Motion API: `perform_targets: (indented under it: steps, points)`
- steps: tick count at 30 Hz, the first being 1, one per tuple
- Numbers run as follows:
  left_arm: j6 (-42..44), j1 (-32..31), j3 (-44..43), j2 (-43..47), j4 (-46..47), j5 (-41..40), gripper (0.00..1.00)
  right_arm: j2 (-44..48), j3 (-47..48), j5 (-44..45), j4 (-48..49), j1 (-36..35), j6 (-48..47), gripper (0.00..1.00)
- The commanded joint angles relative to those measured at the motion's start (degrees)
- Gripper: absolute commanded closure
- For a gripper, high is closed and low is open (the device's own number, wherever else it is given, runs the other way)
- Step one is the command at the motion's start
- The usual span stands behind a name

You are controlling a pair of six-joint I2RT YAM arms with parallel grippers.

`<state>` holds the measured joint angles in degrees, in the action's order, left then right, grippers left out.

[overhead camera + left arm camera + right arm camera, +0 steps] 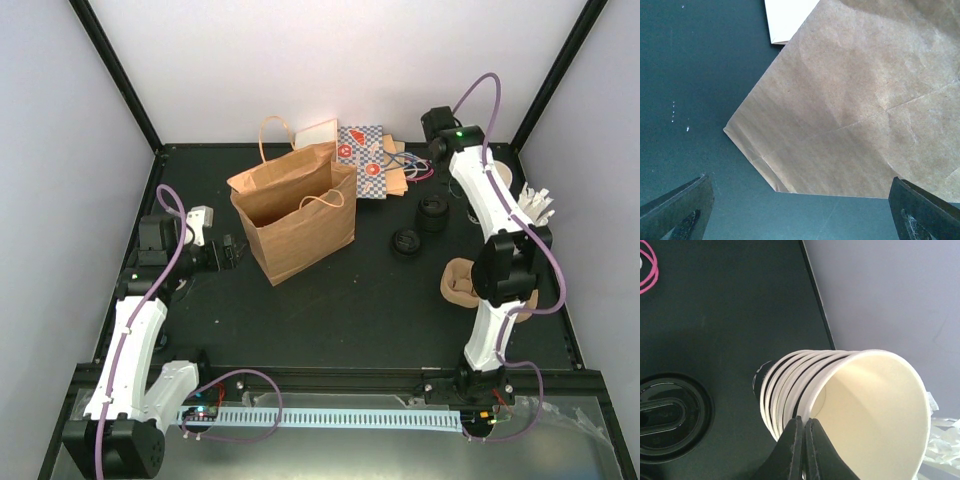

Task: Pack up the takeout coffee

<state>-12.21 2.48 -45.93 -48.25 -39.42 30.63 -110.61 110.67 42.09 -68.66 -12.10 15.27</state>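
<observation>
No capped takeout coffee shows in any view. A stack of several nested cream-white paper cups point(790, 385) with dark bands stands uncapped at the table's back right point(503, 178). My right gripper point(805, 427) is shut on the rim of the topmost cup point(875, 405); in the top view its own arm hides it. Loose black lids point(433, 213) sit left of the stack, one in the right wrist view point(667, 417). An open brown paper bag point(295, 215) stands at centre left. My left gripper point(232, 250) is open and empty just left of the bag point(865, 100).
Patterned sachets point(365, 160) lie behind the bag, and a pink band point(650, 270) lies to the right of it. Brown cup sleeves point(460, 282) lie at the right. White napkins point(535, 205) sit by the right wall. A white card point(318, 132) is at the back.
</observation>
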Motion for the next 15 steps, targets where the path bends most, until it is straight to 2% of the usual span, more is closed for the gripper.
perform_targets:
  steps: [1,3,5,6,7,8,9,11,13,15]
  points:
    - [0.95,-0.54,-0.12,0.78,0.14,-0.51,0.02,2.81,-2.29,2.17,2.12,0.06,2.93,0.99]
    - [0.96,-0.53,-0.04,0.79,0.14,-0.51,0.02,3.27,-4.54,-1.31,4.45,0.06,1.63,0.99]
    - [0.96,-0.52,-0.12,0.79,0.18,-0.5,0.02,1.41,-3.23,-3.9,1.56,0.07,1.79,0.99]
    - [0.96,-0.49,-0.12,0.79,0.09,-0.5,0.02,0.49,-2.44,-3.55,0.33,0.01,1.88,0.99]
    - [1.0,-0.5,-0.11,0.87,0.09,-0.49,0.02,-0.55,-0.31,0.99,-3.01,-0.05,6.08,0.99]
    - [0.96,-0.58,-0.11,0.87,0.08,-0.57,0.02,0.66,-0.78,0.39,-3.0,0.01,6.75,0.99]
    - [0.96,-0.61,-0.12,0.95,0.07,-0.66,0.02,3.08,-4.33,-4.18,1.75,0.14,2.57,0.99]
    - [0.96,-0.61,-0.04,1.05,0.13,-0.65,0.02,5.57,-5.45,-1.31,3.34,0.04,5.03,0.99]
    - [0.9,-0.62,-0.03,1.05,0.15,-0.73,0.02,6.93,-7.27,-5.12,6.45,0.09,0.83,0.99]
    - [0.87,-0.7,-0.03,0.99,0.27,-0.65,0.02,5.46,-2.75,1.27,0.95,0.06,5.41,0.99]
